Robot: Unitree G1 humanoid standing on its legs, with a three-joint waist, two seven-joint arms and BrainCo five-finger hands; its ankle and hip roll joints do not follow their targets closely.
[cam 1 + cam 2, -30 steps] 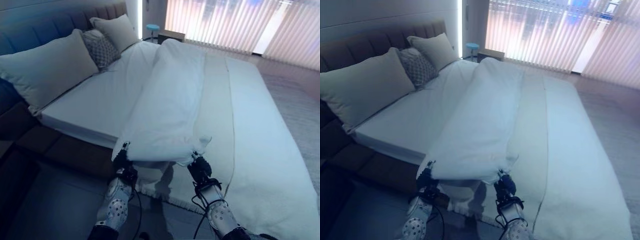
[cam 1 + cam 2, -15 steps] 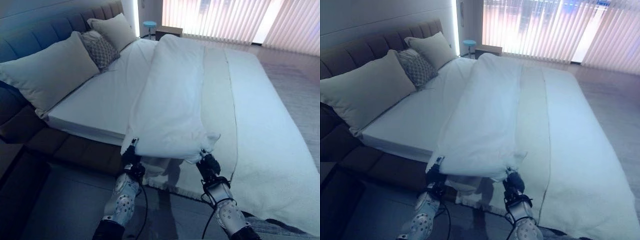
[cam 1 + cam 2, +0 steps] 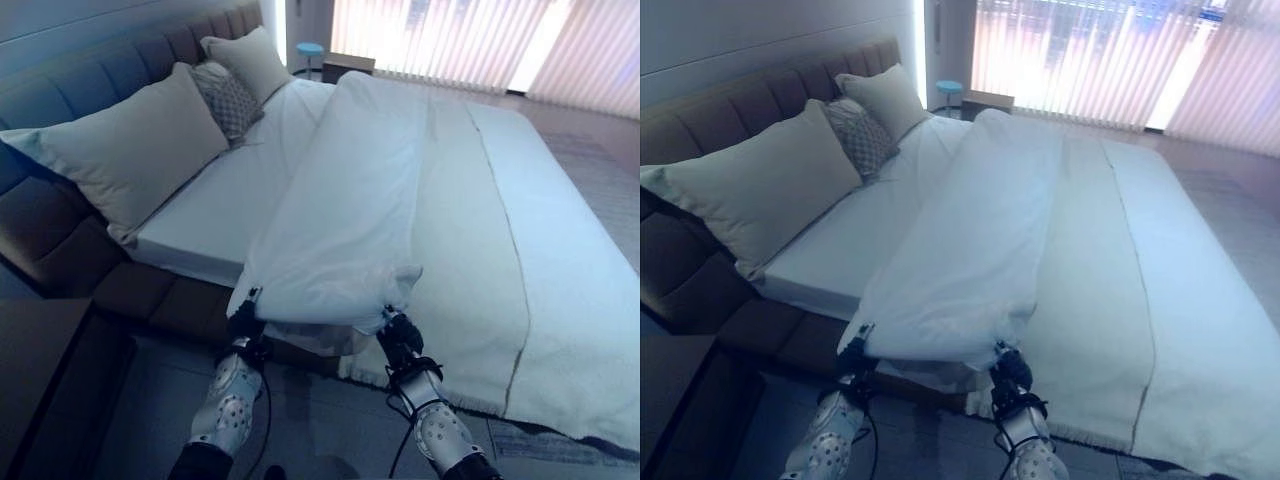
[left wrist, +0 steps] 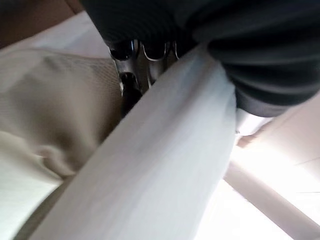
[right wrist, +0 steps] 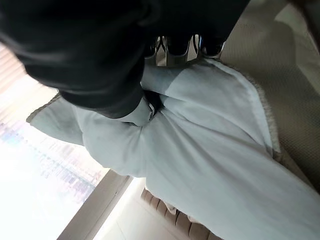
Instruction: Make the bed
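Between the two hands hangs the near edge of the white duvet (image 3: 340, 230), lifted clear of the side of the bed (image 3: 560, 300). The left hand (image 3: 244, 322) has one corner of that edge and the right hand (image 3: 396, 334) the other; the cloth sags a little between them. The left wrist view shows silver fingers (image 4: 131, 75) curled against a taut band of white fabric, and the right wrist view shows that hand's fingers (image 5: 177, 50) closed over a bunched fold, so both seem to be pinching the cloth, though the dark covers hide much of each grasp.

Beyond the hands the duvet lies folded back on itself in a long roll up the middle of the mattress. Off past the left hand is bare white sheet (image 3: 225, 190), with a large pillow (image 3: 130, 150), a patterned cushion (image 3: 232, 98) and another pillow (image 3: 248, 58) against the headboard (image 3: 60, 80). Past the right hand lies a beige blanket (image 3: 470, 230) under the roll.

This duvet looks soft, bulky and fairly light, with no stiffness of its own. It will drape and drag, and a one-sided pull will skew it. Corners are the right places to hold, spread wide, since a grip on a thin fold may slip.
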